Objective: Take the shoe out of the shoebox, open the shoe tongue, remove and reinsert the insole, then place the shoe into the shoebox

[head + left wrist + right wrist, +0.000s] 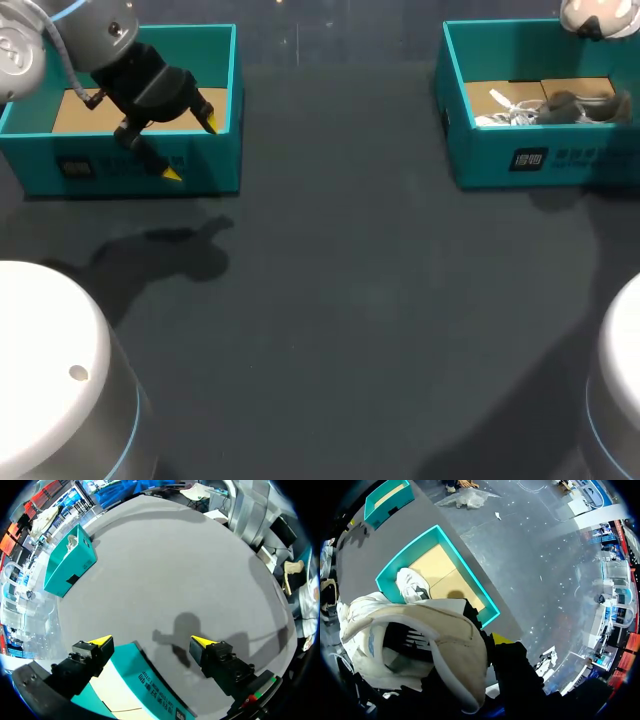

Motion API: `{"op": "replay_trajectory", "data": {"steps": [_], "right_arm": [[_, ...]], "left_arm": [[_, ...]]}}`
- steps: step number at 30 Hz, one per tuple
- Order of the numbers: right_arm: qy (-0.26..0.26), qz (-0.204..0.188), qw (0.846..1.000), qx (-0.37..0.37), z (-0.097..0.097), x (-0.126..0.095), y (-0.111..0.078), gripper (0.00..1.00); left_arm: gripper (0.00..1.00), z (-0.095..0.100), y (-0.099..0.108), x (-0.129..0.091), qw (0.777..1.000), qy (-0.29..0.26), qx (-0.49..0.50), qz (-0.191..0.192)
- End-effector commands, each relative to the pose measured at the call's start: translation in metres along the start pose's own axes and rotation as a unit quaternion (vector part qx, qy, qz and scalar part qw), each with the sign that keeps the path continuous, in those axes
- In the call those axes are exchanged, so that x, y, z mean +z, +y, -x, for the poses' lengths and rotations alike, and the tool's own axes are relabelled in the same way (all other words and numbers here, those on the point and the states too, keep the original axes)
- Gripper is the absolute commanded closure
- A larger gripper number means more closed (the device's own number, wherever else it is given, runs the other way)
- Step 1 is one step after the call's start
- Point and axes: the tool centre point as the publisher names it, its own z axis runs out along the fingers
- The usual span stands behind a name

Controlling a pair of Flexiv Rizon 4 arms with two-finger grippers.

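Right wrist view: the white shoe hangs in the right gripper, pinched at the collar. Its mouth is turned toward the wrist and its length lies across the fingers; I cannot make out the toe end. It is held above the teal shoebox, near the back wall. A second shoe lies inside along the long side. A broad stretch of dark table separates this from the other box, where the left gripper hovers over the front wall, fingers spread.

Free passage over table between left shoebox and right shoebox
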Motion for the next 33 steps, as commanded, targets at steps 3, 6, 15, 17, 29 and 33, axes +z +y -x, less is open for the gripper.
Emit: {"op": "replay_trajectory", "data": {"steps": [3, 6, 15, 17, 29, 33], "right_arm": [[0.008, 0.001, 0.997, 0.078, 0.002, 0.002, -0.003, 1.0], [0.009, 0.002, 0.993, 0.115, 0.0, 0.003, -0.005, 1.0], [-0.046, 0.008, 0.969, 0.243, -0.015, 0.007, -0.01, 1.0], [-0.046, 0.008, 0.969, 0.243, -0.015, 0.007, -0.01, 1.0], [-0.047, 0.019, 0.962, 0.268, -0.015, 0.01, -0.011, 1.0], [-0.033, 0.034, 0.934, 0.355, -0.029, 0.032, -0.015, 1.0]], "left_arm": [[0.0, -0.001, 0.0, 0.0, 1.0, 0.0, 0.0, 0.001], [0.0, -0.001, 0.0, 0.0, 1.0, 0.0, 0.0, 0.001], [0.0, -0.001, 0.0, 0.0, 1.0, 0.0, 0.0, 0.001], [0.0, -0.001, 0.0, 0.0, 1.0, 0.0, 0.0, 0.001], [0.0, -0.001, 0.0, 0.0, 1.0, 0.0, 0.0, 0.001], [0.0, -0.001, 0.0, 0.0, 1.0, 0.0, 0.0, 0.001]]}}
